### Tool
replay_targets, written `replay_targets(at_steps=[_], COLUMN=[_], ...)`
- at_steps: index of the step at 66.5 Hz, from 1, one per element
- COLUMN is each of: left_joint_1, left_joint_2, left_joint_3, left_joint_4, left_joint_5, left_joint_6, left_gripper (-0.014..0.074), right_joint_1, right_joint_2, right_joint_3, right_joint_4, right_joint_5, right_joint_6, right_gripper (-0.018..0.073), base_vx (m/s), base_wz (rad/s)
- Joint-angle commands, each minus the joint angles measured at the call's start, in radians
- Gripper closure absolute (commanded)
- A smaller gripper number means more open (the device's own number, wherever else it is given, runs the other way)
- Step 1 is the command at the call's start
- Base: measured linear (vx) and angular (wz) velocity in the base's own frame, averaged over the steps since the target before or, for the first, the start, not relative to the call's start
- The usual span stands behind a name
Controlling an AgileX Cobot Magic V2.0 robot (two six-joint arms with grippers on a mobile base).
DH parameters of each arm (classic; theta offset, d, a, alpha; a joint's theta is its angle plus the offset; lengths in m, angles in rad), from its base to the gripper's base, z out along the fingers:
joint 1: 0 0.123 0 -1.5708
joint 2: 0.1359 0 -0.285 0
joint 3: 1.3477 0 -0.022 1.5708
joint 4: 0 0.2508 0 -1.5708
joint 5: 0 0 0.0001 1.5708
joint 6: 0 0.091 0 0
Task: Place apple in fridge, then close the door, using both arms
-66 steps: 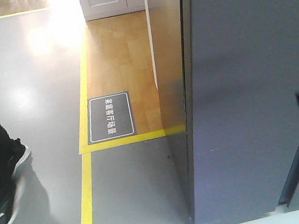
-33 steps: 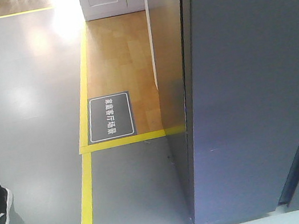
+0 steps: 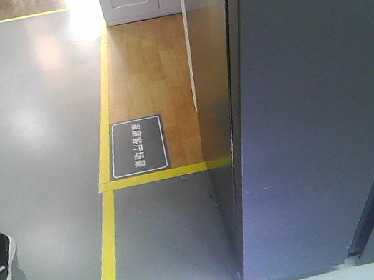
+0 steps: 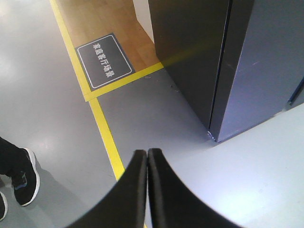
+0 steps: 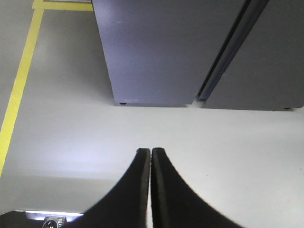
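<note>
Yellow tape lines (image 4: 105, 137) cross the glossy grey floor ahead and left of the left gripper (image 4: 147, 156), whose black curved jaws are pressed together on nothing. Beyond those jaws lies a dark rectangular floor sign (image 4: 104, 60) with white Chinese characters, too small to read reliably; no brand shows anywhere. A bystander's black-and-white sneaker (image 4: 24, 176) sits far left. Ahead and right of them stands the tall dark grey side-by-side fridge (image 4: 247, 61), its narrow dark grey door (image 3: 319, 109) apparently shut, with no white interior on view. The right gripper (image 5: 150, 156) also has its jaws together and empty, facing the fridge's base. The apple appears in no view; presumably it is inside and the task all but complete.
</note>
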Motion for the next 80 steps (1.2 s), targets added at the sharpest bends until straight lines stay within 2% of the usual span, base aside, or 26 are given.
replay_targets(at_steps=[1,71,75,80], left_joint_1=[0.000,0.000,0.008,0.048], left_joint_2=[-0.001,-0.040,-0.071,-0.117], left_joint_3=[-0.025,-0.023,-0.021,0.001], left_joint_4=[0.024,0.021,0.014,-0.019], left_joint_5=[-0.049,-0.059,-0.069,-0.115], left_joint_6=[-0.011,-0.010,-0.008,0.007], left_gripper=[0.0603,0.0603,0.0603,0.0603], right_joint_1=[-0.003,-0.003,-0.003,-0.003], right_joint_2=[-0.010,-0.016,-0.016,-0.016], right_joint_3=[-0.022,-0.022,-0.022,-0.022], right_joint_4=[-0.009,-0.007,-0.007,-0.007], right_joint_5=[-0.047,-0.043,-0.043,-0.043], right_joint_6=[0.000,0.000,0.000,0.000], right_gripper=[0.0562,0.0562,0.0562,0.0562], base_vx=[0.00,0.00,0.00,0.00], base_wz=[0.00,0.00,0.00,0.00])
